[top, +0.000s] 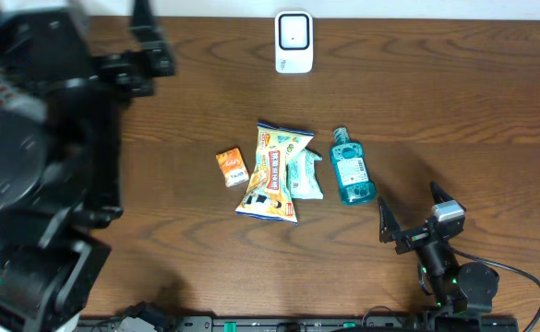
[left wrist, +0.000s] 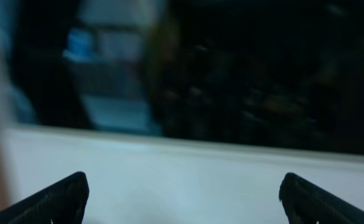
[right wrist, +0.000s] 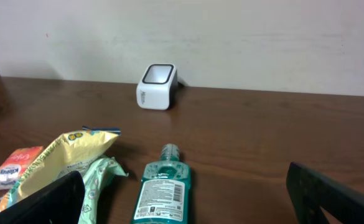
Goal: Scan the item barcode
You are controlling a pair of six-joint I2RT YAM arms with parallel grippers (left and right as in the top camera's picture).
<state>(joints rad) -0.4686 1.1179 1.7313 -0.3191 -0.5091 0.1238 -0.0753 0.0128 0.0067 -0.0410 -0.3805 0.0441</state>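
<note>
Several items lie in a cluster mid-table: a teal mouthwash bottle [top: 351, 167] with its back label up, a yellow snack bag [top: 273, 172], a pale green packet [top: 305, 175] and a small orange packet [top: 232, 167]. The white barcode scanner [top: 294, 41] stands at the far edge. My right gripper [top: 413, 217] is open and empty, just short of the bottle [right wrist: 164, 190], whose barcode [right wrist: 178, 192] faces up; the scanner [right wrist: 156, 86] is beyond. My left gripper [top: 151, 41] is at the far left, open and empty [left wrist: 183, 186], facing a dark window or screen above a white ledge.
The left arm's black bulk [top: 39, 166] covers the table's left side. The snack bag [right wrist: 63, 158], green packet [right wrist: 101, 177] and orange packet [right wrist: 15, 167] lie left of the bottle. Bare wood stretches between the cluster and the scanner, and to the bottle's right.
</note>
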